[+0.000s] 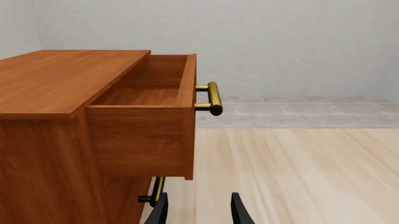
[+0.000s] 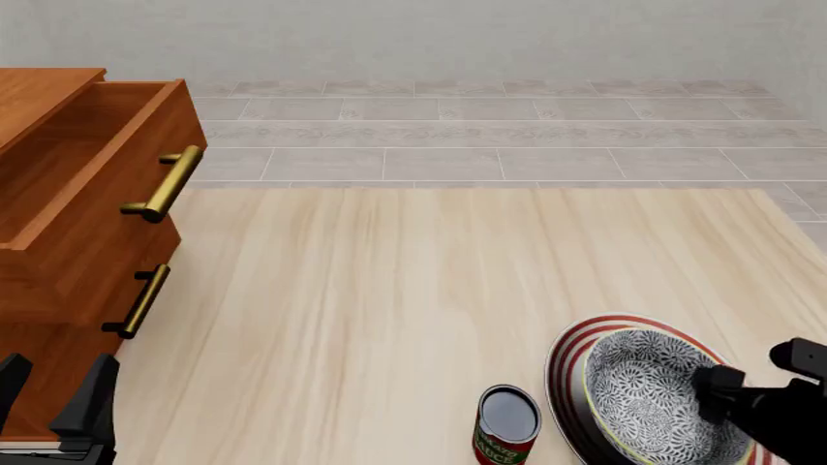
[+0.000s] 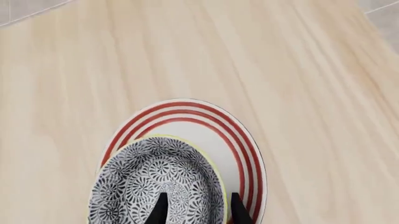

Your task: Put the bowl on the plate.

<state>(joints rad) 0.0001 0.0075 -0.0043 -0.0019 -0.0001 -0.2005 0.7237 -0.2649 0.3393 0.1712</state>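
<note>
The bowl (image 2: 646, 387), grey-and-white floral with a pale rim, rests inside the red-ringed white plate (image 2: 568, 358) at the table's near right, shifted toward the plate's near side. My right gripper (image 2: 760, 373) is open and straddles the bowl's right rim. In the right wrist view one finger hangs over the bowl (image 3: 143, 182) and the other outside it, above the plate (image 3: 206, 126), with the right gripper (image 3: 199, 210) wide apart. My left gripper (image 2: 52, 397) stands open and holds nothing at the near left, and the left wrist view shows the left gripper (image 1: 198, 210) over bare table.
A small dark can (image 2: 506, 426) with a red label stands just left of the plate. A wooden dresser (image 2: 65, 223) fills the left side, its top drawer (image 1: 149, 93) pulled out with a brass handle (image 1: 213, 98). A second handle (image 2: 139, 300) sits lower down.
</note>
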